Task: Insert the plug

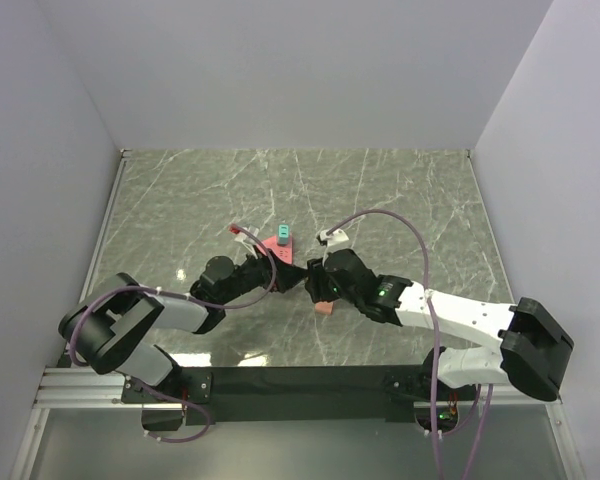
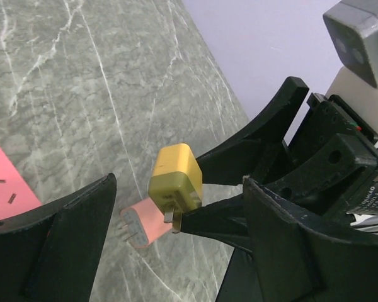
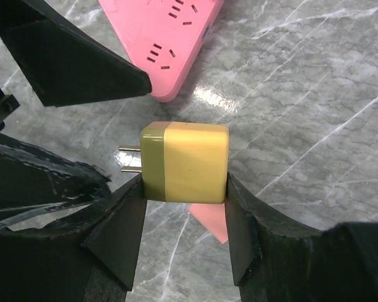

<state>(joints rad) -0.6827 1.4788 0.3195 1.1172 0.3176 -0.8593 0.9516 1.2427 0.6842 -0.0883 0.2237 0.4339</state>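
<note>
My right gripper is shut on the yellow plug, pads on its two ends, prongs pointing left, held above the table. The plug also shows in the left wrist view. The pink power strip lies just beyond, its sockets facing up in the right wrist view. My left gripper is open and empty, its fingers spread to either side of the held plug without touching it. A pink plug lies on the table under the yellow one.
A teal plug stands at the far end of the strip. The pink plug shows by the right gripper. My right gripper's white camera mount shows right of the strip. Walls enclose the marble table on three sides.
</note>
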